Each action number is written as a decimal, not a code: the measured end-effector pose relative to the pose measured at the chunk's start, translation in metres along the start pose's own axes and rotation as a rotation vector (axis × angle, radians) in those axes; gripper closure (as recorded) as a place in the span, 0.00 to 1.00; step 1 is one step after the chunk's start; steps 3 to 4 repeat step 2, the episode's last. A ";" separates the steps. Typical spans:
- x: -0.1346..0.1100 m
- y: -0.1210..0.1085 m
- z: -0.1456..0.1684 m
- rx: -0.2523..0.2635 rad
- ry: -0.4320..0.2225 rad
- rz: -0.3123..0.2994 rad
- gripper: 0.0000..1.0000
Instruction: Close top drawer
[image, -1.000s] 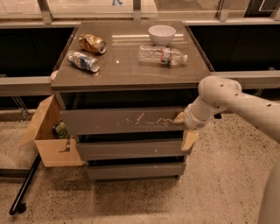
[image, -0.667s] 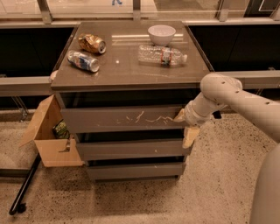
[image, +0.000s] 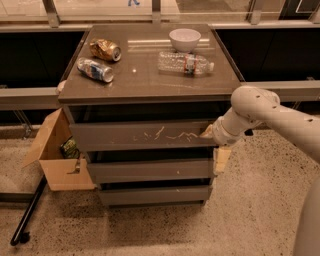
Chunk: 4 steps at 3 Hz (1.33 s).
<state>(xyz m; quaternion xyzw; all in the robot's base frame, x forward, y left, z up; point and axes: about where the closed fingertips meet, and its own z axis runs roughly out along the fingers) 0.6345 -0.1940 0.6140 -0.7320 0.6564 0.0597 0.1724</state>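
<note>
The top drawer (image: 142, 135) is a wide grey flat front with whitish scratch marks right of its middle. It sits under the brown cabinet top (image: 150, 75), with a dark gap above it, and stands slightly proud of the cabinet. My gripper (image: 214, 146) is at the drawer front's right end, on the white arm coming in from the right. It is open: one beige finger (image: 206, 132) touches the front's right edge and the other (image: 221, 159) hangs lower, beside the middle drawer. It holds nothing.
Two plainer grey drawers (image: 150, 171) lie below. On the cabinet top are a white bowl (image: 184, 39), a plastic bottle lying down (image: 185, 63) and two crushed cans (image: 95, 69). An open cardboard box (image: 57, 155) stands at the cabinet's left, with a black pole (image: 27, 212) on the floor.
</note>
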 end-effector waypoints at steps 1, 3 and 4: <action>0.003 0.024 -0.030 0.067 -0.016 -0.014 0.00; 0.005 0.055 -0.069 0.126 -0.030 -0.031 0.00; 0.005 0.055 -0.069 0.126 -0.030 -0.031 0.00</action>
